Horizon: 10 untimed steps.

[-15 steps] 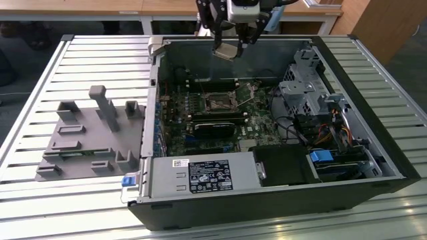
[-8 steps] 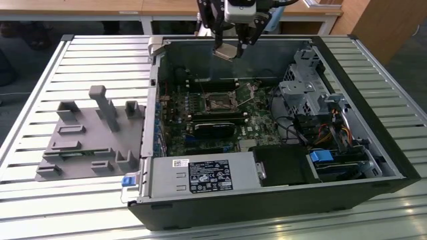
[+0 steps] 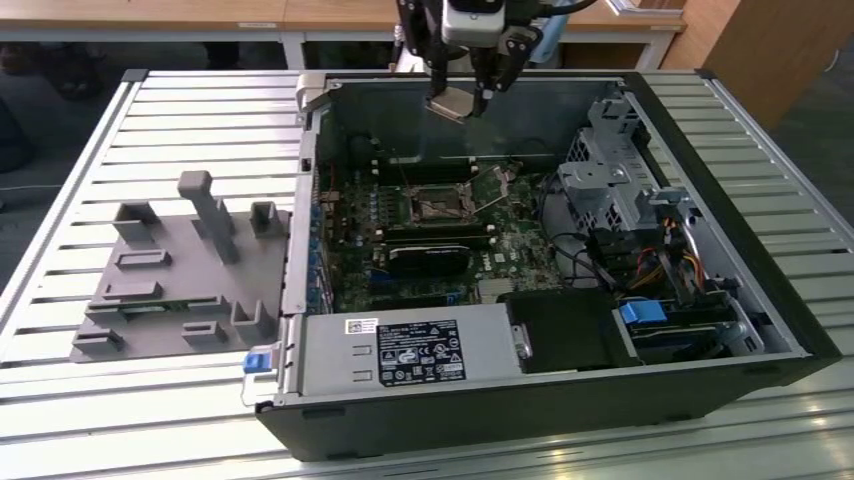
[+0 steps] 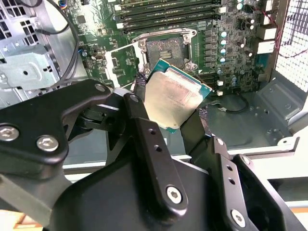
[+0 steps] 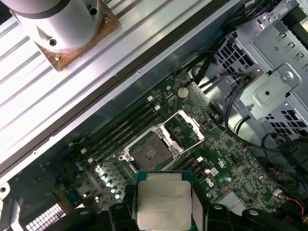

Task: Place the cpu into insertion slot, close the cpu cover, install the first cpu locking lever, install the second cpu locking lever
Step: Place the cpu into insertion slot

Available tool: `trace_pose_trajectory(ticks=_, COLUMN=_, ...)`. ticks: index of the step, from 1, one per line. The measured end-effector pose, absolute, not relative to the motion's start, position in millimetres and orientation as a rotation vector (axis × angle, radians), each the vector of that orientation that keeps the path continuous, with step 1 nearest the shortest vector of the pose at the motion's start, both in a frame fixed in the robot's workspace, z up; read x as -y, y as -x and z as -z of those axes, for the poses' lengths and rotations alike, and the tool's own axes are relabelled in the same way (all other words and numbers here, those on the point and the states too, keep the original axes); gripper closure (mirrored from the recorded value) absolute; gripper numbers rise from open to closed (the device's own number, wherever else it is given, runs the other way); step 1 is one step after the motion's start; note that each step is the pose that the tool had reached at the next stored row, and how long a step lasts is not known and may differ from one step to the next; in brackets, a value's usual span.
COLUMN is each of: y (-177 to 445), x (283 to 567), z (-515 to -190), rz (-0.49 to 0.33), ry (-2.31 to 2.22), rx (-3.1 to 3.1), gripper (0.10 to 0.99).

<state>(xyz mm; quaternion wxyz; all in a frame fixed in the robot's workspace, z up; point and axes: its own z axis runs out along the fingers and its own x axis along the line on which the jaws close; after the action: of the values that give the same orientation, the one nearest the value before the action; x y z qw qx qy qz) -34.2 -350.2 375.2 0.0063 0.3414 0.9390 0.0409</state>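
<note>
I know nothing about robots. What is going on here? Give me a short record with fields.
Held: cpu, clamped in the gripper
Where: raised over the open computer case, apart from the insertion slot
Slot: empty, dark centre exposed
Lid: cpu cover swung open beside the slot
Task so far: chip not yet placed

My black gripper (image 3: 462,97) hangs over the far wall of the open black computer case (image 3: 534,425), pinching the small flat square pale silver-gold cpu (image 3: 450,106), which is tilted. The square insertion slot (image 3: 437,205), dark centre with a silver rim, is well below my hand on the green circuit board (image 3: 514,262). The silver labelled power supply box (image 3: 334,355) is farther from my hand than the slot is. A grey plastic fixture with upright posts (image 3: 174,280) is well apart, toward the exterior view's left, on the slatted metal table (image 3: 120,400).
</note>
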Motion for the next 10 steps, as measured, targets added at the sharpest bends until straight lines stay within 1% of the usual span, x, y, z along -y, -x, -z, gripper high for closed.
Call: trace_pose_trajectory(ticks=10, y=34.2, x=350.0, z=-374.5, rz=-0.127, ry=-1.186, rx=-2.889, gripper=0.545)
